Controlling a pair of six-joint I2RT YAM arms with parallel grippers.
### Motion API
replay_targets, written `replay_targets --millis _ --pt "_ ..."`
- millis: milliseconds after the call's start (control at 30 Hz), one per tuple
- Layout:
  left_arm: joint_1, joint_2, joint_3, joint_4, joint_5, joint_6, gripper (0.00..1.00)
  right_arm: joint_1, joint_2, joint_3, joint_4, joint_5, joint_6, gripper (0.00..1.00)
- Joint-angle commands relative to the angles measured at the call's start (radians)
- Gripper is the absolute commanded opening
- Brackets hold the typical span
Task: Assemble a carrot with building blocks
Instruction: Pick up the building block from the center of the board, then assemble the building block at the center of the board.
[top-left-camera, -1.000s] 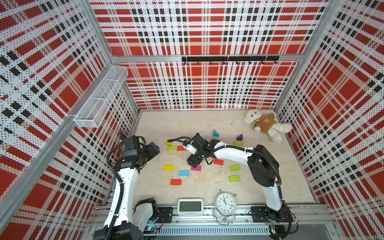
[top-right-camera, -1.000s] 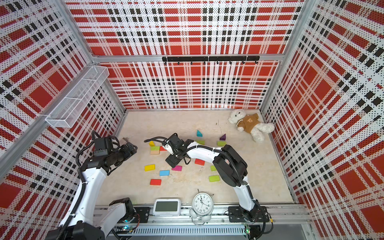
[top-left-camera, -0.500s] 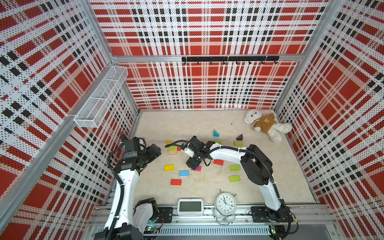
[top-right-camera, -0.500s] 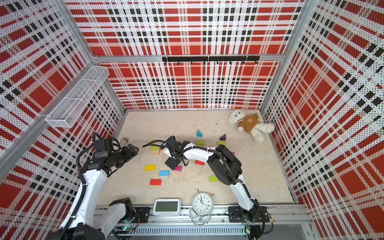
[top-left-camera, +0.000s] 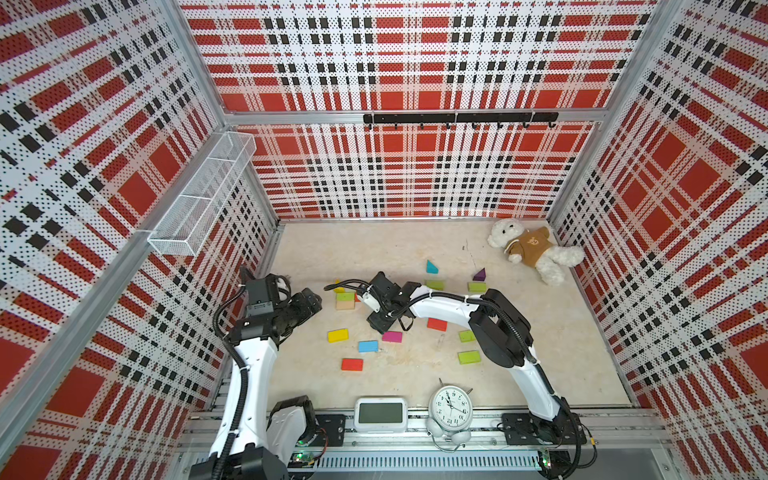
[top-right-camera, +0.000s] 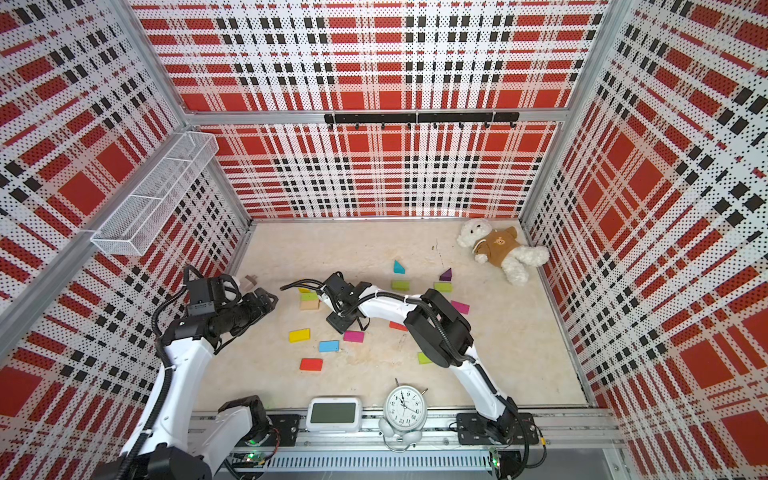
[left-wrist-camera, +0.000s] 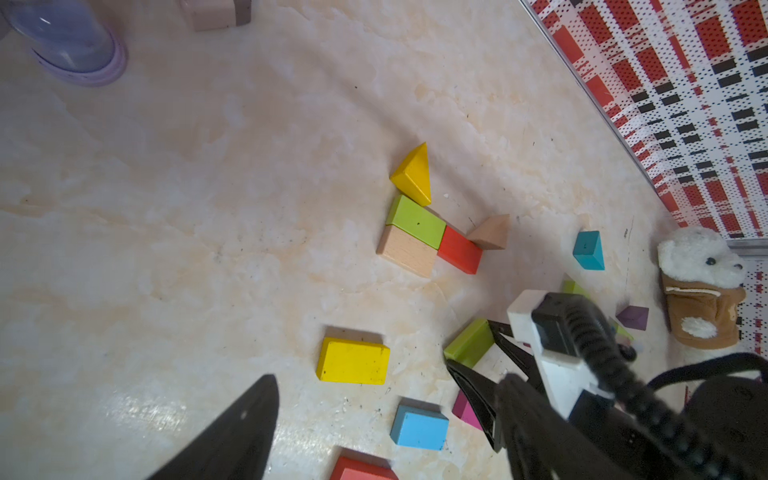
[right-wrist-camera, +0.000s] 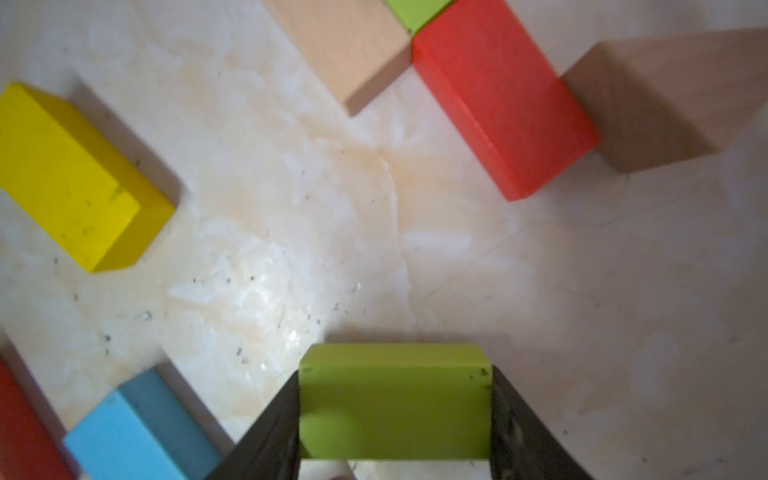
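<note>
pinching the lime brick (right-wrist-camera: 395, 403) by two opposite sides, the right gripper (right-wrist-camera: 395, 374) sits low over the beige floor (right-wrist-camera: 582, 291) — near the red brick (right-wrist-camera: 503, 95) and wood wedge (right-wrist-camera: 665, 99). the left gripper (top-left-camera: 309, 305) (jaws spread, empty) hangs well apart.

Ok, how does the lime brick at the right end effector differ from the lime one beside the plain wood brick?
The first lime brick is clamped by the right end effector; the second lime brick lies ungripped. The first touches no other block; the second has the wood brick alongside, the red brick at one end and the yellow wedge by its other long side. Both are lime, flat rectangles.
</note>
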Motion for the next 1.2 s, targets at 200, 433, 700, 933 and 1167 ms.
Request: replay_targets --millis 200,433,700,933,1167 --pt "0.032 0.005 0.029 -0.017 0.045 0.039 0.85 0.004 0.082 0.171 -0.06 0.003 0.385 0.6" --pt "0.035 0.013 0.034 -0.017 0.059 0.046 0.86 0.004 0.059 0.11 -0.031 0.018 0.546 0.6" --pt "0.036 0.026 0.03 -0.008 0.071 0.049 0.85 0.003 0.083 0.113 -0.006 0.023 0.641 0.6" --pt "0.038 0.035 0.032 -0.003 0.081 0.055 0.86 0.004 0.117 0.153 0.008 0.006 0.683 0.68" --pt "0.042 0.037 0.027 -0.003 0.083 0.055 0.86 -0.006 0.091 0.155 0.041 -0.019 0.685 0.79"
